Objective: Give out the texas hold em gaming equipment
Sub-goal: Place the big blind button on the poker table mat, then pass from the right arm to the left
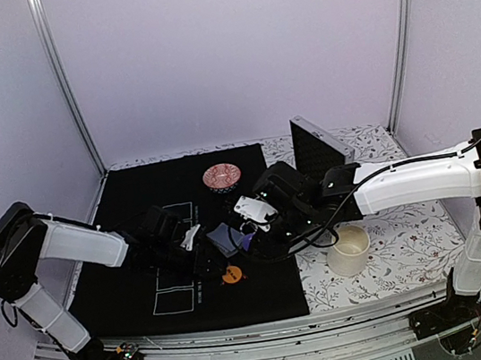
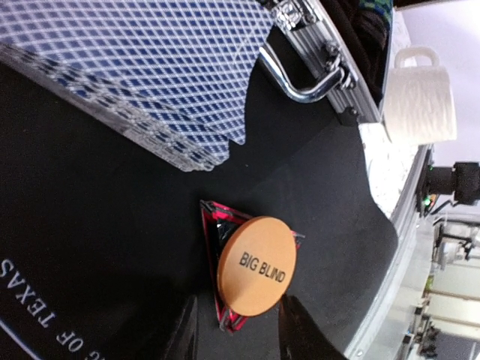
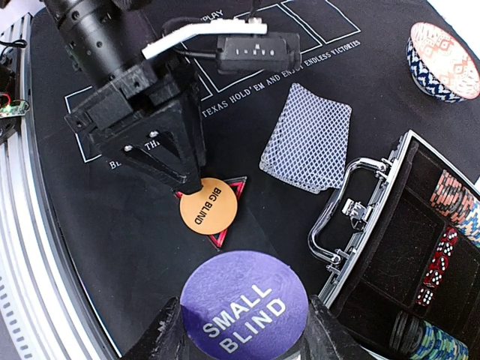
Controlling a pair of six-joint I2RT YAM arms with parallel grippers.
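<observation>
An orange "BIG BLIND" disc (image 2: 256,264) lies on a red triangle marker (image 2: 211,225) on the black mat; both also show in the right wrist view, the disc (image 3: 208,205) over the marker (image 3: 232,189). My left gripper (image 2: 238,330) is open, its fingers straddling the disc's near edge, one tip touching it. My right gripper (image 3: 244,334) is shut on a purple "SMALL BLIND" disc (image 3: 244,311), held above the mat near the case. A fanned stack of grey-blue-backed cards (image 3: 307,139) lies beside the case. Striped chips (image 3: 454,199) sit in the case.
The open metal case (image 3: 360,217) with handle, chips and red dice (image 3: 442,255) stands at the mat's right edge. A red patterned bowl (image 1: 222,176) is at the back of the mat (image 1: 134,196). A white cup (image 1: 349,250) stands on the flowered cloth.
</observation>
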